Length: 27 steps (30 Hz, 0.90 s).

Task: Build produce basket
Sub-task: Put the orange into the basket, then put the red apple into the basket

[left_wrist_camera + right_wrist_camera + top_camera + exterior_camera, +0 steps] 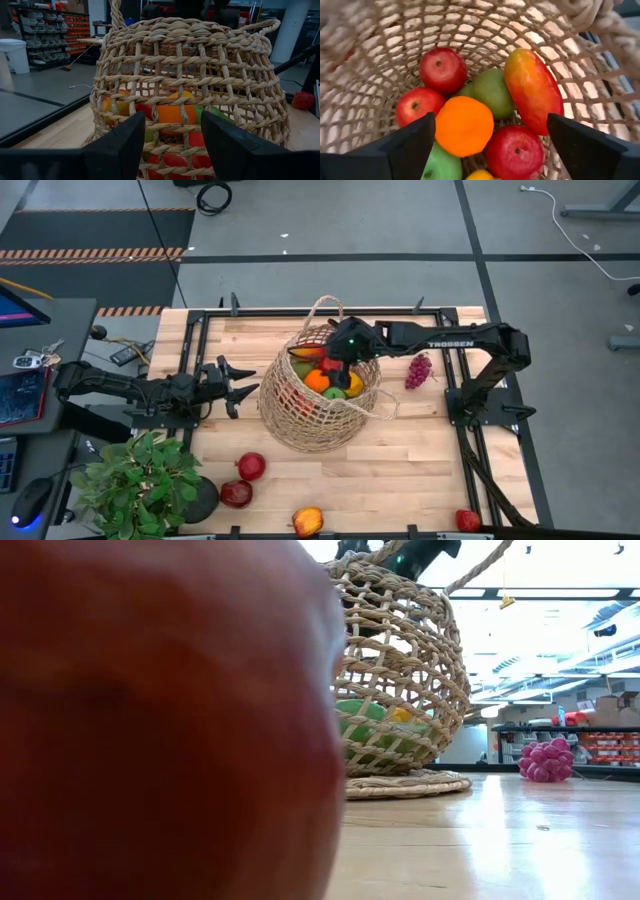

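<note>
The tan wicker basket (318, 402) stands on its flat base (405, 784) in the middle of the table. It holds red apples (442, 69), an orange (464, 125), a green fruit (492, 92) and a red-yellow mango (532, 90). My right gripper (338, 363) hangs open over the basket's mouth, its fingers (490, 125) above the fruit and holding nothing. My left gripper (243, 383) is open and level on the table's left side, its fingers (172, 120) pointing at the basket's wall (190, 85) without touching it. A purple grape bunch (418, 370) lies to the right of the basket.
Two dark red fruits (251, 467) (237, 494), a red-yellow fruit (308, 521) and a red one (467, 520) lie near the table's near edge. A potted plant (140, 485) sits at the near left corner. A blurred red fruit (160, 720) fills the low view's left.
</note>
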Tool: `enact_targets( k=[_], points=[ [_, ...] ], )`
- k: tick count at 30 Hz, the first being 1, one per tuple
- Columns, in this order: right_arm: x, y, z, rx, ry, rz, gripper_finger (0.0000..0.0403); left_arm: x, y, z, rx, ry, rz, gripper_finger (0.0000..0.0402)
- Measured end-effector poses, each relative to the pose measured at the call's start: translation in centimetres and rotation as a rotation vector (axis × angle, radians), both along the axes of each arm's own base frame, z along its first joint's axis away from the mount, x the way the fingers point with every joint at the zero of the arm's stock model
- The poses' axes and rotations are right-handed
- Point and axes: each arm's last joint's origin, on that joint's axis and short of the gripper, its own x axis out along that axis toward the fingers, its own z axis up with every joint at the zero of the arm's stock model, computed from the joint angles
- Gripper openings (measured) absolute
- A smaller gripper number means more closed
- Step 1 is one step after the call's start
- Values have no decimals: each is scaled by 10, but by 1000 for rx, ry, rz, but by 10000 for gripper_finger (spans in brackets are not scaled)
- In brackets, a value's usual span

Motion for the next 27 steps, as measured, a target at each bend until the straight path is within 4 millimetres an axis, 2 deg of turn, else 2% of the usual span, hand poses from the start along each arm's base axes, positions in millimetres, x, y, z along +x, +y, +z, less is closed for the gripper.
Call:
enact_targets(
  k=[7,14,19,27],
  points=[
    [-14,20,58,-42,-68,106,364,0,0,0,0,0,0,201],
    [-28,66,102,-58,-222,329,356,0,0,0,0,0,0,195],
    [-33,109,113,-58,-317,441,356,0,0,0,0,0,0,197],
    [-36,177,107,-81,-351,471,356,0,0,0,0,0,0,201]
  ],
)
